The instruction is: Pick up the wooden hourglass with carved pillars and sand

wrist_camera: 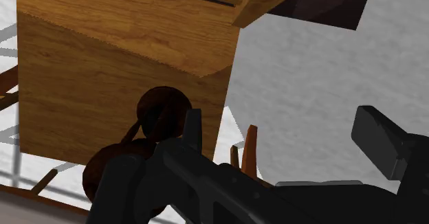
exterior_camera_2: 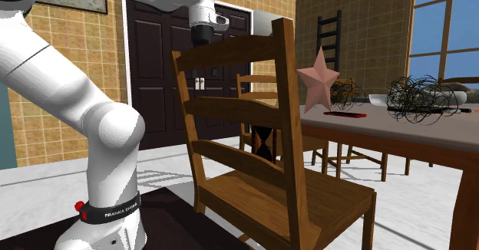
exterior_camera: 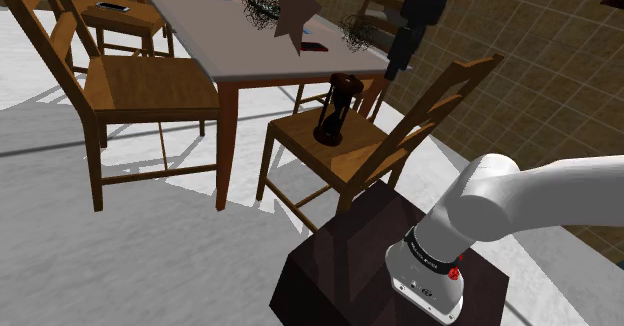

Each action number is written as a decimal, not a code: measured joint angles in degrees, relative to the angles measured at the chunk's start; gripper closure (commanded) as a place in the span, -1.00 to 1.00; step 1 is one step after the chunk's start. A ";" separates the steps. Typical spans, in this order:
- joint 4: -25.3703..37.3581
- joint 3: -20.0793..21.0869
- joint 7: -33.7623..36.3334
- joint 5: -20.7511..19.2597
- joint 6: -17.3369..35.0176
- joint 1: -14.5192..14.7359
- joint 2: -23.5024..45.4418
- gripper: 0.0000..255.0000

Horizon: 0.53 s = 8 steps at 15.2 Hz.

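The hourglass (exterior_camera: 338, 109) stands upright near the middle of the shoulder view, on the seat of a wooden chair (exterior_camera: 300, 134). It is dark brown, with two round end discs joined by thin pillars and a narrow waist. In the wrist view its discs (wrist_camera: 161, 109) look like dark circles against the seat's grained orange-brown boards (wrist_camera: 103, 51). In the second exterior view it shows as a dark shape (exterior_camera_2: 265, 143) between the chair's curved back slats (exterior_camera_2: 230, 106).

Four ladder-back wooden chairs show in the shoulder view. One pale grey tabletop (exterior_camera: 215, 34) on wooden legs fills the upper middle of the frame. It carries one dull pink star (exterior_camera: 297, 9), two tangles of thin dark wire (exterior_camera: 262, 6) (exterior_camera: 358, 29) and one flat red slab (exterior_camera: 313, 46).

The white arm rises from the dark box stand (exterior_camera: 340, 254) at lower right and leaves the frame. It re-enters at the top, with the black hand (exterior_camera: 395, 72) pointing down and leftward. The hand sits above and to the right of the hourglass, clear of it. Its fingers stand apart (wrist_camera: 285, 137), gripping nothing, and the hourglass lies outside the gap, beside one finger (wrist_camera: 192, 130).
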 measured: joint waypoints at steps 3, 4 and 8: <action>0.42 -0.81 0.39 -0.22 1.64 -0.79 1.90 -1.00; 0.37 -1.39 0.68 -0.35 3.00 -1.34 3.11 -1.00; 1.64 -3.37 2.54 -0.30 8.23 -3.43 9.05 -1.00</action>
